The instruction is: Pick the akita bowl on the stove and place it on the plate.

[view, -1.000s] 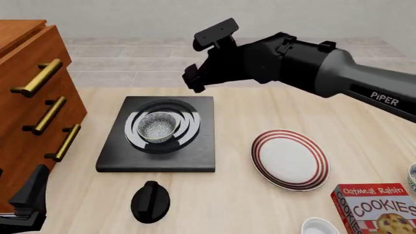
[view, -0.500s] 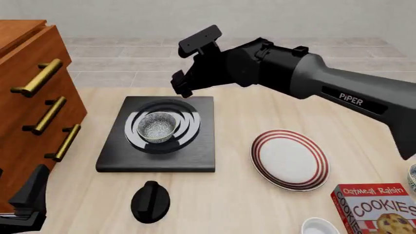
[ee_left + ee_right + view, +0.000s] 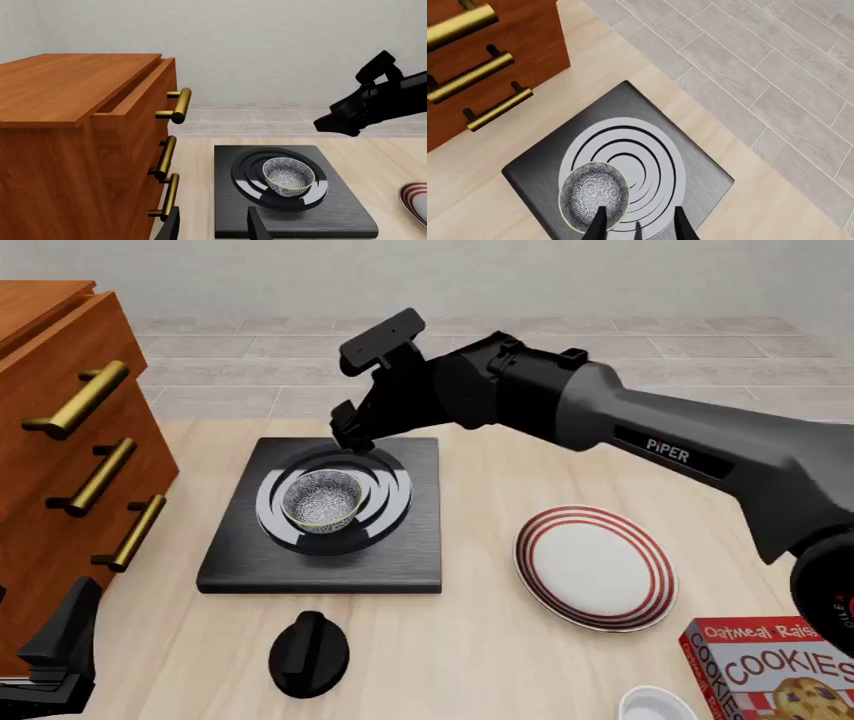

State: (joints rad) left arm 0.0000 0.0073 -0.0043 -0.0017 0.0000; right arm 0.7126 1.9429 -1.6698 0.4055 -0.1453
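1. Small speckled grey-white akita bowl [image 3: 326, 501] with a pale rim sits upright on the silver burner rings of the flat square black stove [image 3: 400, 565], a little toward 9 o'clock of the ring centre.
2. My right gripper [image 3: 350, 428] hangs above the stove's far edge, at about 12 o'clock from the bowl, not touching it. In the right wrist view its fingertips [image 3: 599, 225] stand apart with nothing between them, so I log it as released; the bowl [image 3: 594, 197] lies just beyond the tips.
3. Round white plate with red concentric rings [image 3: 534, 540] lies at 3 o'clock of the stove, apart from it, bare.
4. My left gripper [image 3: 60, 655] rests low at 8 o'clock beside the brown wooden drawer chest [image 3: 54, 540]; its fingers [image 3: 257, 227] are spread and hold nothing.
5. Black oval knob [image 3: 308, 653] lies at 6 o'clock of the stove; a red cookie box [image 3: 787, 670] sits at 4 o'clock.
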